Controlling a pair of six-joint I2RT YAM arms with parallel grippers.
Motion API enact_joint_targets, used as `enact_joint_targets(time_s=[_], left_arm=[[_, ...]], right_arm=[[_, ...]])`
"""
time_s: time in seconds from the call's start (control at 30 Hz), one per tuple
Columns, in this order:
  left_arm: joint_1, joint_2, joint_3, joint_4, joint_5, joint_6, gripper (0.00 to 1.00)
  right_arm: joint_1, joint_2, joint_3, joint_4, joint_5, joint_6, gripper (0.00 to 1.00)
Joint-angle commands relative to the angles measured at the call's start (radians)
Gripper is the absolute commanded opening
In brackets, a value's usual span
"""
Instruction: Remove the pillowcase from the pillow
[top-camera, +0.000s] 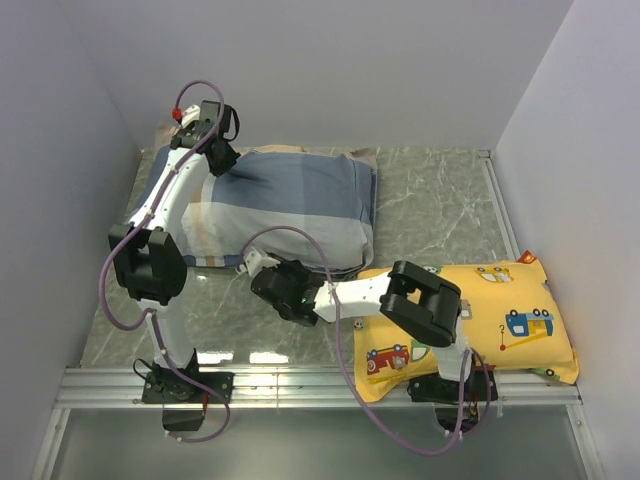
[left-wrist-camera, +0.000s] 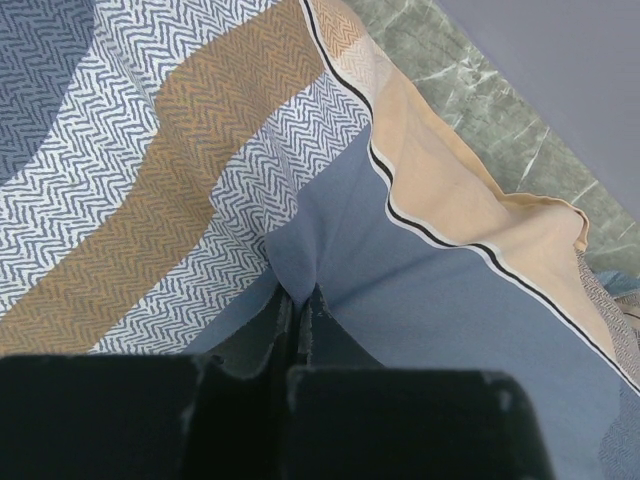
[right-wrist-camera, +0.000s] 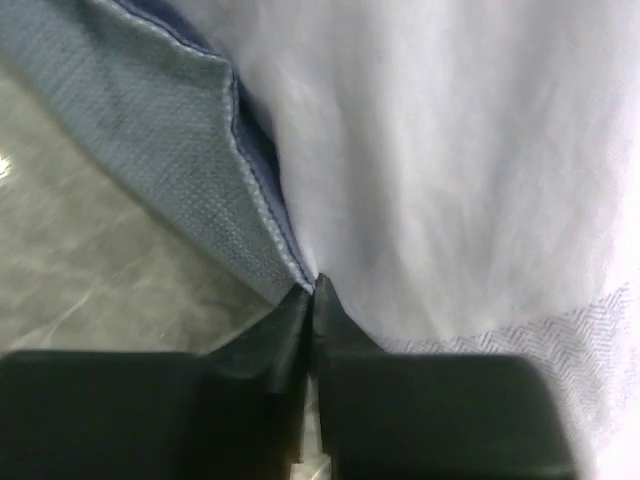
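Note:
The striped blue and grey pillowcase (top-camera: 290, 200) covers the pillow and lies across the back left of the table. My left gripper (top-camera: 222, 160) is at its far left end, shut on a pinched fold of blue cloth (left-wrist-camera: 298, 295); the beige edging (left-wrist-camera: 440, 180) runs beside it. My right gripper (top-camera: 262, 268) is at the near edge, shut (right-wrist-camera: 312, 285) on the pillowcase right where its pale panel meets the blue hem (right-wrist-camera: 170, 130). Most of the pillow is hidden inside the cover.
A yellow cartoon-vehicle pillow (top-camera: 500, 310) lies at the front right, under the right arm. Grey marble tabletop (top-camera: 440, 210) shows at the back right. White walls close in the left, back and right sides. A metal rail (top-camera: 300, 385) runs along the front.

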Motion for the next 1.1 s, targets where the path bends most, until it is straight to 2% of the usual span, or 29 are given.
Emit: enact_joint_targets(time_s=[0.0,0.17,0.33,0.43,0.47,0.53,0.6,0.63,0.67,0.8,0.87,0.93,1.03,1.07], left_arm=[[-0.002,-0.023,0.028,0.023,0.045,0.019,0.00],[-0.002,-0.023,0.068,0.008,0.023,0.036,0.00],[-0.002,-0.029,0.172,-0.009,0.037,0.085,0.00],[-0.002,-0.058,0.289,-0.006,0.069,0.142,0.00],[-0.002,-0.083,0.354,-0.006,0.081,0.155,0.03],[-0.002,-0.138,0.405,0.003,0.109,0.185,0.15],[-0.002,-0.194,0.423,0.029,0.126,0.200,0.35],[-0.004,-0.228,0.410,0.071,0.131,0.203,0.43],[-0.004,-0.297,0.366,0.097,0.141,0.208,0.55],[-0.005,-0.432,0.254,0.178,0.171,0.214,0.73],[-0.010,-0.474,0.210,0.194,0.180,0.218,0.75],[-0.022,-0.506,0.165,0.209,0.207,0.222,0.77],[-0.075,-0.546,0.023,0.249,0.206,0.218,0.78],[-0.097,-0.573,-0.075,0.281,0.180,0.218,0.79]], right_arm=[[-0.010,-0.012,0.052,0.087,0.110,-0.028,0.00],[-0.010,-0.141,0.089,0.019,0.059,-0.033,0.00],[0.006,-0.285,0.309,-0.209,-0.010,-0.022,0.00],[0.008,-0.341,0.470,-0.321,-0.067,-0.004,0.00],[0.004,-0.347,0.510,-0.338,-0.083,-0.002,0.00],[-0.038,-0.339,0.653,-0.415,-0.149,0.021,0.00],[-0.102,-0.303,0.810,-0.514,-0.217,0.096,0.00],[-0.142,-0.284,0.861,-0.548,-0.311,0.133,0.00],[-0.236,-0.267,0.936,-0.603,-0.362,0.169,0.00],[-0.442,-0.125,0.980,-0.662,-0.542,0.341,0.00],[-0.515,-0.083,0.950,-0.647,-0.673,0.424,0.00],[-0.578,-0.028,0.890,-0.621,-0.738,0.489,0.00],[-0.610,0.029,0.814,-0.545,-0.837,0.530,0.00],[-0.618,0.069,0.820,-0.533,-0.869,0.539,0.00]])
